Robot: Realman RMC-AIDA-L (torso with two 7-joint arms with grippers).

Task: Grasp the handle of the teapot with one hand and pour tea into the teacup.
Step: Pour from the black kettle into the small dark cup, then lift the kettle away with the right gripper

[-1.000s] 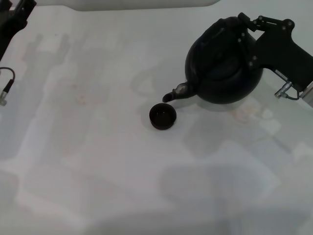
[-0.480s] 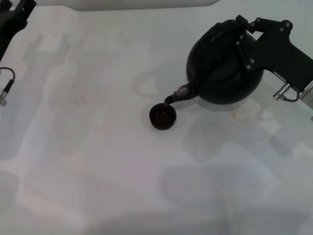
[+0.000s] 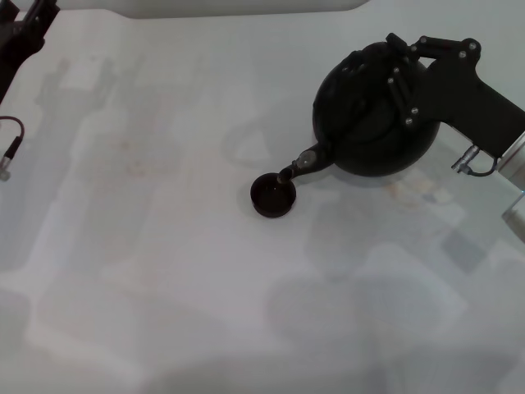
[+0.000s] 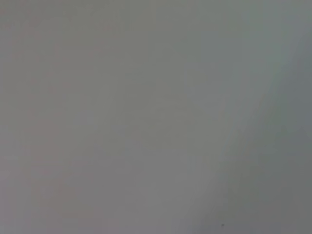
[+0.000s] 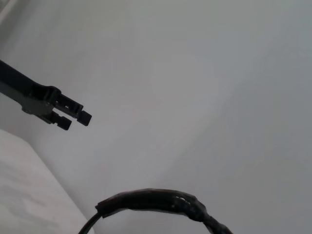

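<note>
The black teapot (image 3: 373, 123) hangs tilted above the white table at the right rear, its spout (image 3: 300, 162) pointing down and left. The spout's tip sits over the far right rim of the small black teacup (image 3: 272, 196), which stands on the table. My right gripper (image 3: 399, 64) is shut on the handle at the pot's top. In the right wrist view the handle (image 5: 156, 201) shows as a dark arc. I see no stream of tea. My left gripper (image 3: 26, 23) stays parked at the far left rear and also shows far off as the left gripper (image 5: 68, 116).
A cable with a connector (image 3: 8, 149) hangs at the left edge. A pale raised edge (image 3: 213, 6) runs along the table's rear. The white tabletop (image 3: 164, 271) spreads left of and in front of the cup.
The right gripper has tipped the teapot further. Its spout has dropped down and toward the cup until the tip is over the rim. The cup and the left arm have not moved.
</note>
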